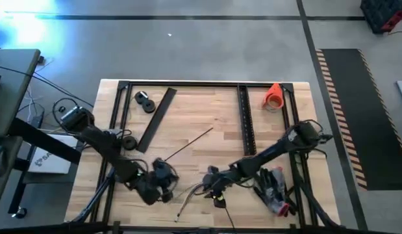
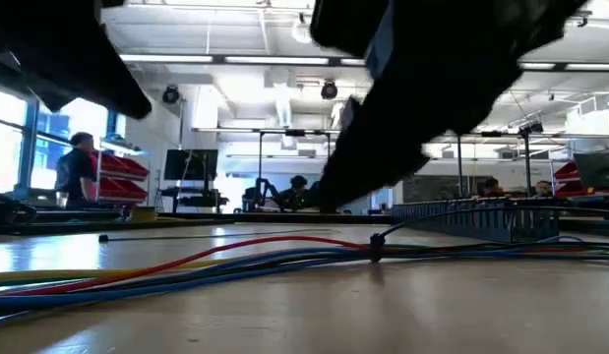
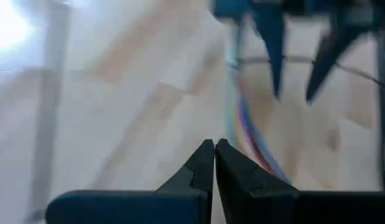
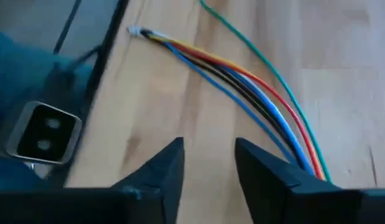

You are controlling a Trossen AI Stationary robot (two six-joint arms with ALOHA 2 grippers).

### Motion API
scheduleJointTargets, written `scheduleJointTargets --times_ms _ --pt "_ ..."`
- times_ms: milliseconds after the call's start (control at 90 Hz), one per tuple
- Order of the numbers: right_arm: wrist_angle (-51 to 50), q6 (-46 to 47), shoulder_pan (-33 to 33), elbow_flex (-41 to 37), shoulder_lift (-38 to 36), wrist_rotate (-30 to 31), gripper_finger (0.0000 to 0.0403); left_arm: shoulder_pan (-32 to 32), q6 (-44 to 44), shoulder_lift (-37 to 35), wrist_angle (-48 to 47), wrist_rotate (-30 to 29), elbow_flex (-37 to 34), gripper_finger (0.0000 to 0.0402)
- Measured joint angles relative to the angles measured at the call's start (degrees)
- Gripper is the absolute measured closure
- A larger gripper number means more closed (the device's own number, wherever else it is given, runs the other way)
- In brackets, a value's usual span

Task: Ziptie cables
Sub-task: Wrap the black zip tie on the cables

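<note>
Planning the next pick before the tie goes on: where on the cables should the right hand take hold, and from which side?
Probably from straight above, where the cables run packed side by side, not at the fanned ends. There they lie flat on the table, so the open right hand could straddle the whole bunch. The left hand is shut nearby.

high: tabletop (image 1: 207, 123) seen from straight above | low: set at tabletop level, faced across into room | wrists: held close over wood | shared: cables (image 2: 235, 258) seen in all views
</note>
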Motion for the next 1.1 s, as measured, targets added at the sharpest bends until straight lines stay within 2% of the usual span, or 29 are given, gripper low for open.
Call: scheduleJointTargets --times_ms 133,211,300,400,500,622,722,911,1100 --pt "2.97 -3.74 -2.37 -0.02 2.58 1.63 0.0320 -1.03 -14.31 -3.86 -15.14 -2.94 0.00 0.0402" --pt "4.89 -3.82 -3.79 -0.02 3.36 6.79 0.0327 0.31 -19.14 -5.14 -22.40 -1.34 -0.16 0.0399" --pt "5.22 -3.40 -5.56 -0.02 3.41 14.17 0.0331 2.21 -19.74 -6.58 -24.40 1.29 -2.49 0.0388" --pt "5.75 -2.27 -7.39 -0.02 2.70 18.29 0.0331 4.82 -18.18 -7.82 -22.58 4.84 -6.36 0.0364" --pt "6.16 -2.12 -8.20 -0.02 1.16 16.41 0.0332 7.34 -16.57 -8.92 -17.56 8.32 -10.87 0.0334" --pt "5.48 -2.10 -7.77 -0.02 -2.30 13.61 0.0332 10.57 -12.05 -9.53 -5.30 12.30 -16.43 0.0298" --pt "5.30 -2.33 -6.41 0.00 -5.74 13.65 0.0332 13.12 -9.14 -8.76 2.61 16.16 -19.96 0.0278" --pt "4.54 -2.89 -3.05 0.00 -8.97 16.05 0.0332 16.61 -4.50 -6.51 6.78 19.73 -21.20 0.0271" --pt "4.16 -3.00 0.13 0.00 -9.30 17.25 0.0332 17.97 -1.72 -4.37 8.15 22.89 -20.89 0.0287"
